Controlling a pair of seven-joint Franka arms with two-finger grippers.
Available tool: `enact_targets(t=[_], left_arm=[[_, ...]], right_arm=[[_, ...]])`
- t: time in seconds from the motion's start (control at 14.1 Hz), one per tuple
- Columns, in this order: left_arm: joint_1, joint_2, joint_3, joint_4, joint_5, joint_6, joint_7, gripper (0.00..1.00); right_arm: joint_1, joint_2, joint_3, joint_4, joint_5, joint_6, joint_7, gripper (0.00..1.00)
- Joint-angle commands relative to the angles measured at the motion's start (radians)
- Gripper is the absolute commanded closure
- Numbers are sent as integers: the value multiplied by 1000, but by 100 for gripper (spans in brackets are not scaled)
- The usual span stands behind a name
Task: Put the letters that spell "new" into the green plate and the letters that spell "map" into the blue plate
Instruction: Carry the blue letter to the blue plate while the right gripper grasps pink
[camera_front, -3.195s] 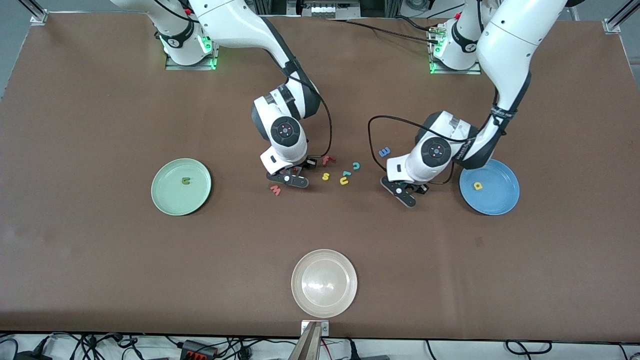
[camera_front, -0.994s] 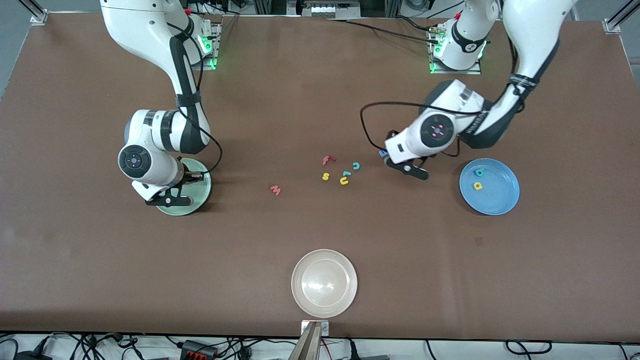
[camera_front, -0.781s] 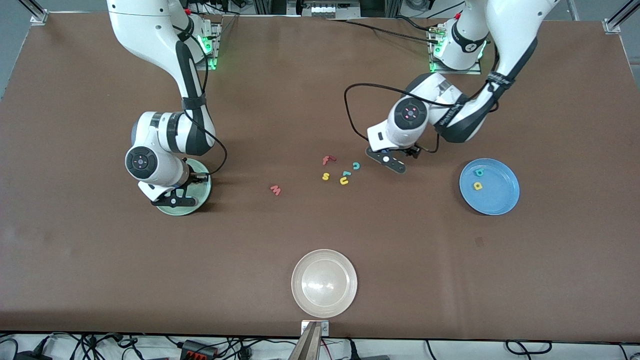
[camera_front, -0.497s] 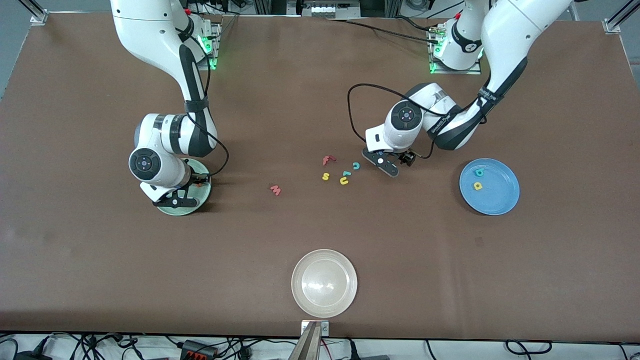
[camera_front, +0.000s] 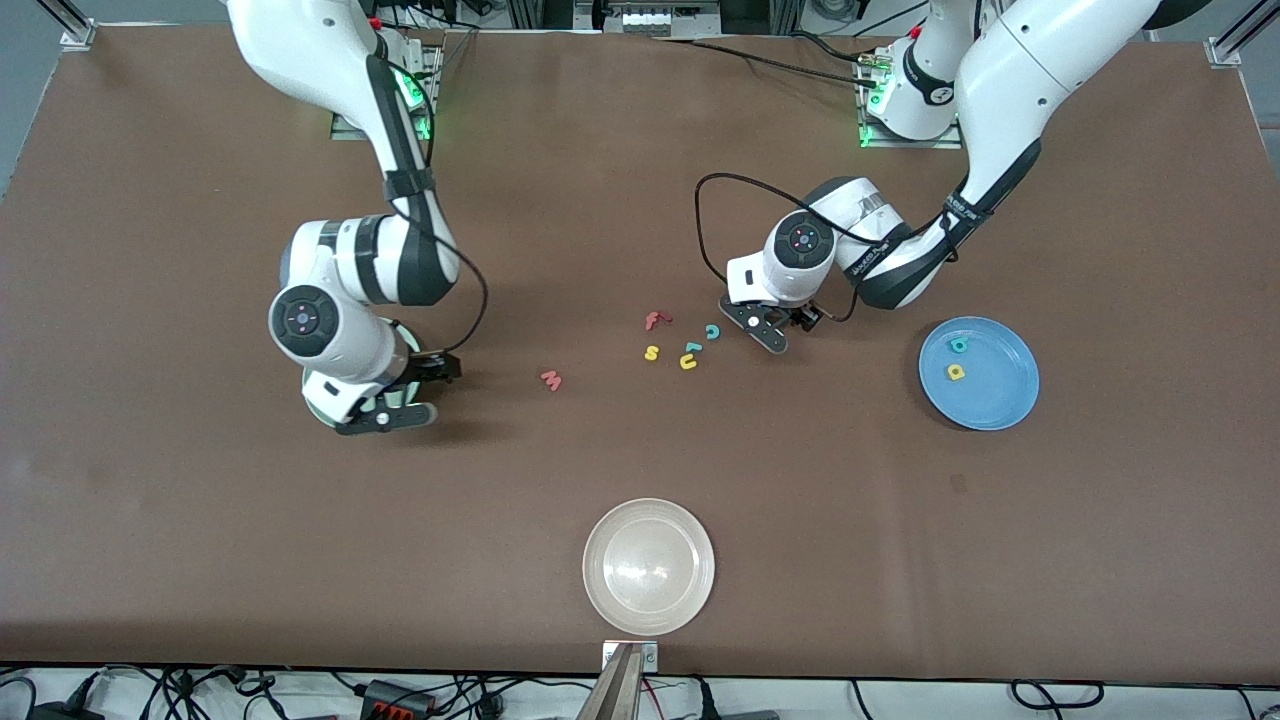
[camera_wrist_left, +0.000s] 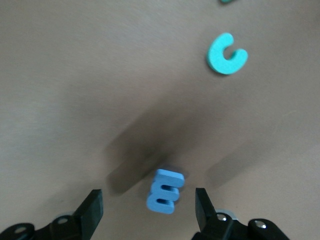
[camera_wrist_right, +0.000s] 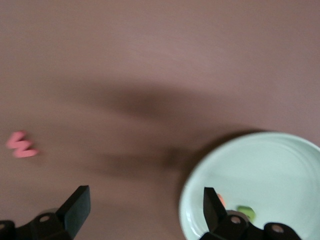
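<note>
The blue m (camera_wrist_left: 166, 192) lies on the table between the spread fingers of my left gripper (camera_wrist_left: 148, 200), which touch nothing. In the front view that gripper (camera_front: 765, 332) is low, beside the teal c (camera_front: 712, 331). The teal a (camera_front: 959, 345) and yellow p (camera_front: 956, 372) lie in the blue plate (camera_front: 990, 405). My right gripper (camera_wrist_right: 145, 196) is open and empty over the rim of the green plate (camera_wrist_right: 270, 170), where the dark green n (camera_wrist_right: 245, 213) and orange e (camera_wrist_right: 220, 200) lie. The salmon w (camera_front: 551, 380) lies on the table between the two arms.
A red f (camera_front: 655, 320), yellow s (camera_front: 651, 352), yellow u (camera_front: 688, 362) and a small teal piece (camera_front: 692, 347) are clustered mid-table. A whitish translucent plate (camera_front: 648, 566) stands near the table's front edge.
My right gripper has opened and shifted off the green plate's middle to its rim; the orange e now lies in the plate. My left gripper has travelled to the blue m and straddles it.
</note>
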Motion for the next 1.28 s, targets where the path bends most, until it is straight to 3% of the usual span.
enact_targets(t=[0.0, 0.07, 0.21, 0.36, 0.64, 0.99, 1.21], left_arm=[[-36, 10, 6, -5, 25, 13, 6, 38], [-39, 11, 16, -4, 25, 13, 6, 49], [-38, 10, 16, -2, 38, 13, 6, 76], [-28, 8, 17, -2, 52, 6, 6, 91], [10, -22, 14, 27, 54, -93, 7, 95], [48, -58, 17, 275, 54, -547, 21, 94], [180, -56, 17, 314, 86, -580, 117, 94]], right_arm=[[-5, 8, 58, 34, 16, -13, -145, 0], [-6, 10, 82, 43, 15, -7, -185, 5], [-5, 40, 124, 81, 10, -4, -209, 23], [-2, 89, 138, 124, 12, 5, -267, 28], [20, 143, 162, 143, 12, 85, -296, 32], [60, 171, 164, 141, 9, 102, -292, 38], [72, 188, 164, 141, 7, 108, -296, 40]])
